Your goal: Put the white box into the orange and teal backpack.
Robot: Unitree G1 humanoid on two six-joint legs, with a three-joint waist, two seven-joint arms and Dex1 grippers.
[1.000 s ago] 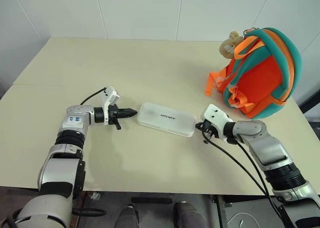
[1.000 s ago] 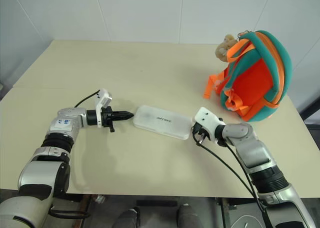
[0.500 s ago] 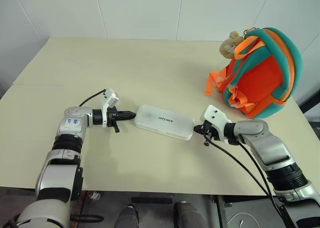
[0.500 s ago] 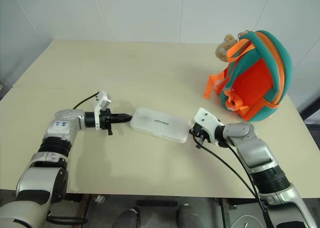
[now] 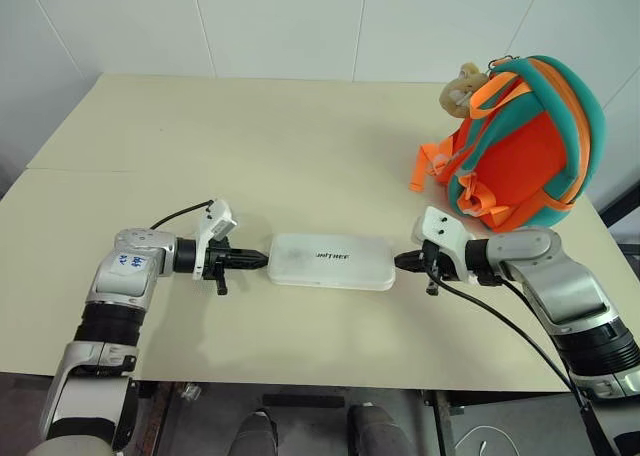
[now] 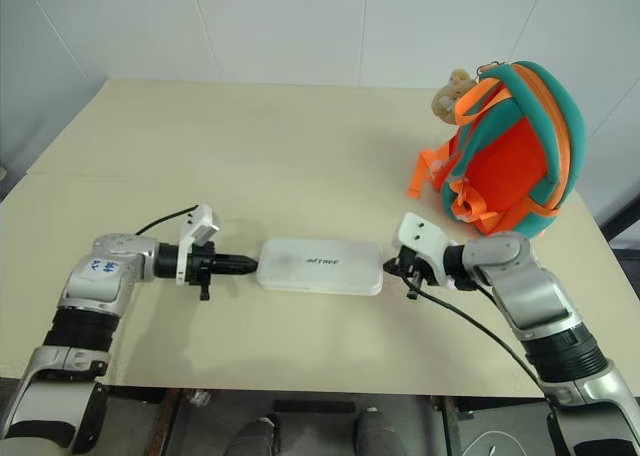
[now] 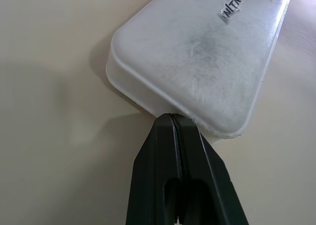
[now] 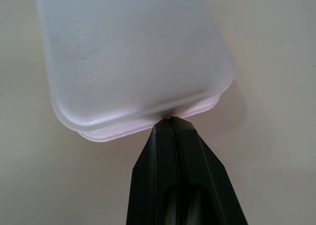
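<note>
The white box (image 5: pixel 331 263) lies flat on the cream table (image 5: pixel 250 146), near its front edge, long side running left to right, dark lettering on top. My left gripper (image 5: pixel 262 261) is shut, its tip pressed against the box's left end (image 7: pixel 170 114). My right gripper (image 5: pixel 400 262) is shut too, its tip against the box's right end (image 8: pixel 170 117). The box is squeezed between the two tips, not held inside either one. The orange and teal backpack (image 5: pixel 520 146) stands upright at the table's far right, a tan plush toy (image 5: pixel 461 88) at its top.
White tiled walls rise behind the table. A faint seam (image 5: pixel 90 170) crosses the tabletop on the left. Black cables (image 5: pixel 500 321) trail from both wrists. The table's front edge (image 5: pixel 300 384) runs close below the box.
Both arms drew back toward the front edge, and the box came with them. It has turned from slanted to nearly square with the table edge. Both tips now touch its ends.
</note>
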